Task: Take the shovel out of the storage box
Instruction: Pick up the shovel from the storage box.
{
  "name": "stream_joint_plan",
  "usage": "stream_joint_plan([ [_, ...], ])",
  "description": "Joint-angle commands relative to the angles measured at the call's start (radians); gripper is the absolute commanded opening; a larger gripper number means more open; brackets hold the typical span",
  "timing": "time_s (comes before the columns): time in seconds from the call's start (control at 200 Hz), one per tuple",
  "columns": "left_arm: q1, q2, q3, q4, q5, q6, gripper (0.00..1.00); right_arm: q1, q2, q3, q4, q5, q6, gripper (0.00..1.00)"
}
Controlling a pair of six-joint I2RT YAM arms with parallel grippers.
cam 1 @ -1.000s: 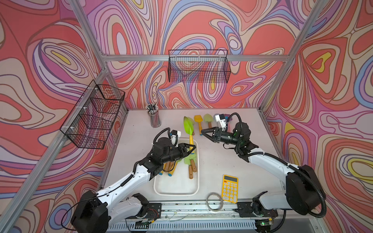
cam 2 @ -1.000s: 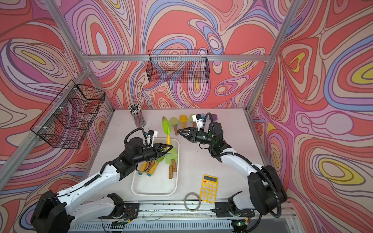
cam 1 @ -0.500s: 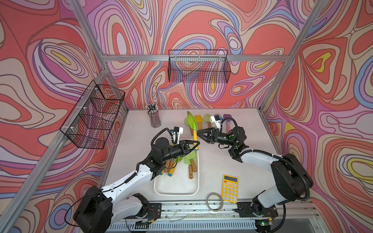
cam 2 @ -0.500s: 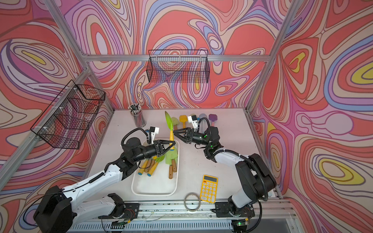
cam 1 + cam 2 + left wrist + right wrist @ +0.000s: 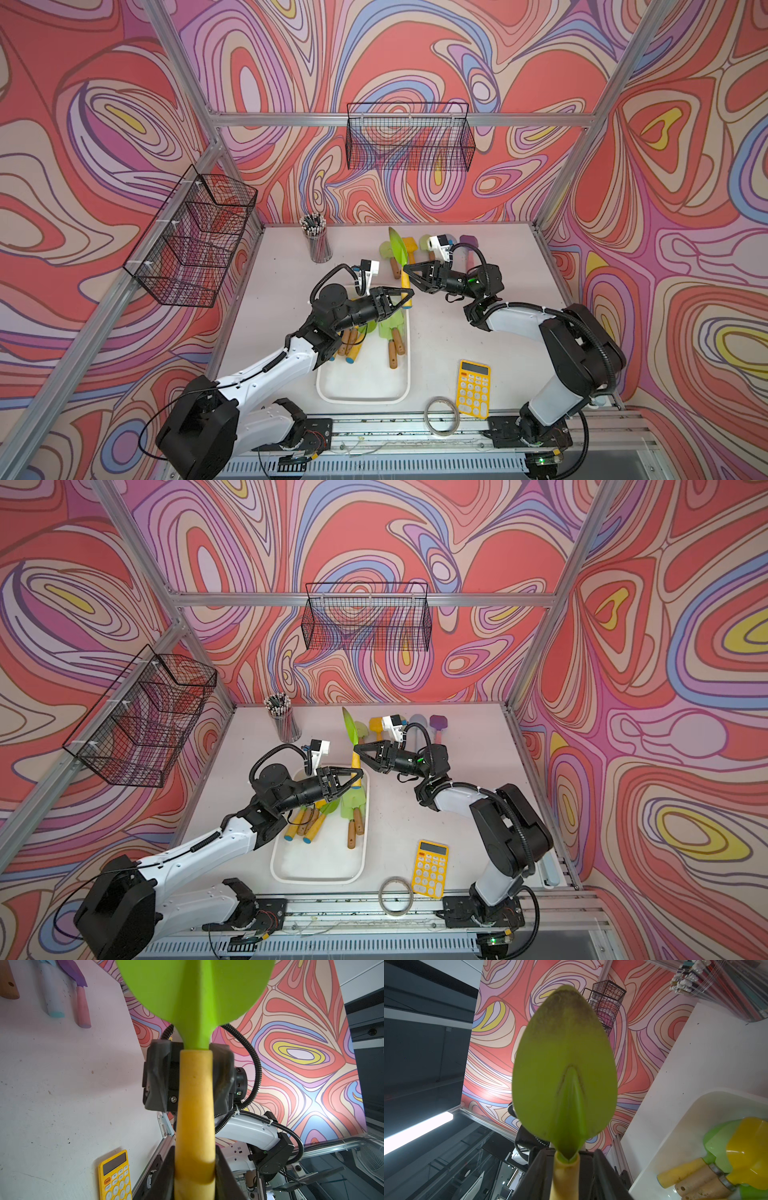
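1. The left arm (image 5: 266, 370) slants from its base at the near left corner of the storage box (image 5: 362, 400) across the box's left rim.
2. The left gripper (image 5: 409, 293) hangs over the box's far right corner, pointing right. Its fingers (image 5: 164, 1184) are clamped on the lower handle of the shovel (image 5: 395, 247).
3. The right arm (image 5: 519, 322) stands right of the box, folded at the elbow, with its forearm pointing left past the box's far end.
4. The right gripper (image 5: 406, 268) faces the left one. Its fingers flank the same handle under the blade, and contact is unclear.
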Motion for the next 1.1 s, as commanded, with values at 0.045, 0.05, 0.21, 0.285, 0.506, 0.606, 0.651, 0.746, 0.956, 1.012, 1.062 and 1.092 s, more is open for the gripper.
stream_joint_plan([
  [0.045,0.005,-0.007,-0.020,0.085,0.026,-0.011,0.00,0.008,0.031,0.023,0.169,0.006,0.113,0.39],
  [0.05,0.005,-0.006,-0.020,0.085,0.026,-0.011,0.00,0.008,0.033,0.023,0.171,0.006,0.114,0.39],
  [0.21,0.003,-0.002,-0.021,0.080,0.034,-0.015,0.00,0.009,0.043,0.036,0.184,0.002,0.127,0.34],
  [0.285,0.003,0.001,-0.027,0.083,0.035,-0.017,0.00,0.012,0.043,0.041,0.184,0.000,0.128,0.33],
  [0.506,0.003,0.006,-0.033,0.100,0.035,-0.021,0.00,0.013,0.049,0.047,0.185,-0.002,0.136,0.27],
  [0.606,0.003,0.012,-0.033,0.102,0.040,-0.021,0.00,0.013,0.051,0.050,0.186,-0.003,0.137,0.28],
  [0.651,0.003,0.016,-0.033,0.104,0.040,-0.020,0.00,0.014,0.054,0.052,0.185,-0.004,0.136,0.28],
  [0.746,0.003,0.020,-0.036,0.108,0.039,-0.020,0.00,0.016,0.053,0.056,0.185,-0.005,0.137,0.29],
  [0.956,0.003,0.032,-0.036,0.119,0.043,-0.021,0.00,0.020,0.055,0.060,0.185,-0.008,0.141,0.23],
  [1.012,0.004,0.034,-0.036,0.119,0.042,-0.019,0.00,0.020,0.054,0.060,0.184,-0.008,0.141,0.18],
  [1.062,0.003,0.035,-0.036,0.115,0.042,-0.018,0.04,0.019,0.056,0.060,0.183,-0.005,0.145,0.15],
  [1.092,0.003,0.033,-0.038,0.110,0.041,-0.015,0.09,0.019,0.057,0.060,0.183,-0.004,0.146,0.14],
])
